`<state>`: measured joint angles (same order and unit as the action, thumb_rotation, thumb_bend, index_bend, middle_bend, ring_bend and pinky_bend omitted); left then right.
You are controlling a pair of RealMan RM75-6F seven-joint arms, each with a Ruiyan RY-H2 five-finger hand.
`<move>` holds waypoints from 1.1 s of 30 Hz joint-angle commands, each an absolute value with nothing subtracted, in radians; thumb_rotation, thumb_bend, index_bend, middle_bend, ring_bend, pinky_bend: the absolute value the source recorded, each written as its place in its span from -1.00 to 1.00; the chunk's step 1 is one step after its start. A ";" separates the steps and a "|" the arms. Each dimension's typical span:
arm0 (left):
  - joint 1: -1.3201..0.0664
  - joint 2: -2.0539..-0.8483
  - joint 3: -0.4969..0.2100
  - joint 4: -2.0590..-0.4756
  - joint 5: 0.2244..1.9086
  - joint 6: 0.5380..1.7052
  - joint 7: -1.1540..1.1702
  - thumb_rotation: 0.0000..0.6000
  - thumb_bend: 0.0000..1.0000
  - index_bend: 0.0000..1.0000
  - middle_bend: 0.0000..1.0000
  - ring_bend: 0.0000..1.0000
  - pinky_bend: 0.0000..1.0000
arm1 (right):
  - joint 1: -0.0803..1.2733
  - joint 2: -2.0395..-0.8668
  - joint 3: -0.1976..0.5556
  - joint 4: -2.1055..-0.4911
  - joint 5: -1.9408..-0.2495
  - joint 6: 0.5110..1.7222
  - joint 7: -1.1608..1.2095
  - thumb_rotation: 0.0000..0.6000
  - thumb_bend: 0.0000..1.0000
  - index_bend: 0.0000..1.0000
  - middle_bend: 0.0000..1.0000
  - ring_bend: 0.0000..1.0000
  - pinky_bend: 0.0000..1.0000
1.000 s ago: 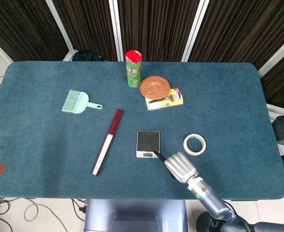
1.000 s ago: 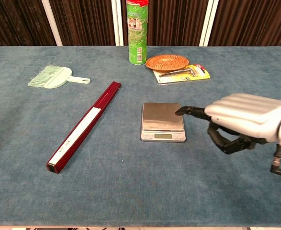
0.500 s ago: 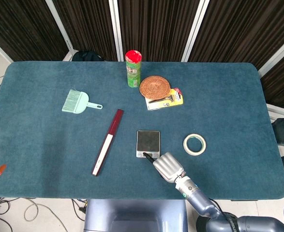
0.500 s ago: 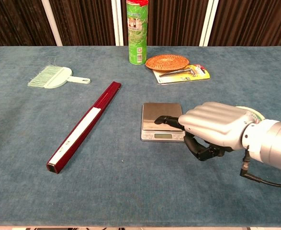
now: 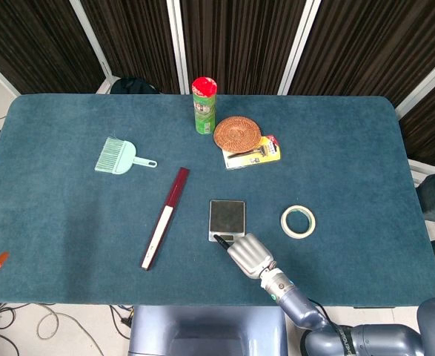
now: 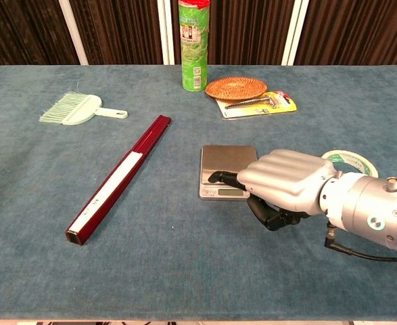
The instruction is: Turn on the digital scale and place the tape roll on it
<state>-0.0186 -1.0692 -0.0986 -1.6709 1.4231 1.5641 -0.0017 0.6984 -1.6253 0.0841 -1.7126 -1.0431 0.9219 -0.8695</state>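
The small digital scale (image 5: pixel 227 216) (image 6: pixel 226 162) lies near the table's front middle, its steel platform bare. My right hand (image 5: pixel 247 254) (image 6: pixel 283 187) hovers over the scale's front strip, one dark fingertip (image 6: pixel 216 177) stretched out over the left part of the strip and the other fingers curled under. It holds nothing. Whether the fingertip touches the strip I cannot tell. The tape roll (image 5: pixel 298 221) (image 6: pixel 350 162) lies flat on the cloth to the right of the scale, partly behind my right forearm in the chest view. Only the tip of my left hand shows, at the left edge of the head view.
A long dark red box (image 5: pixel 165 216) (image 6: pixel 120 177) lies diagonally left of the scale. Further back are a mint hand brush (image 5: pixel 121 156) (image 6: pixel 76 109), a green can (image 5: pixel 204 105) (image 6: pixel 193 44), a woven coaster (image 5: pixel 237 133) (image 6: pixel 236 87) and a carded razor (image 5: pixel 258 151) (image 6: pixel 259 103).
My right hand has slid left along the scale's front edge, carrying its outstretched fingertip from the right end to the left part of the front strip. The tape roll has come back into chest view.
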 commanded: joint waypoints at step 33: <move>-0.018 -1.068 -0.100 -1.668 1.421 1.567 -0.007 1.00 -1.00 -1.00 -1.00 -1.00 -1.00 | 0.784 -1.686 0.049 -1.670 -0.927 0.965 -0.930 1.00 0.82 -0.98 0.57 0.79 0.48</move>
<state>-0.0183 -1.0679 -0.1004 -1.6678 1.4213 1.5666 -0.0069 0.7827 -1.6857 0.0496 -1.6709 -0.9281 0.9643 -0.9291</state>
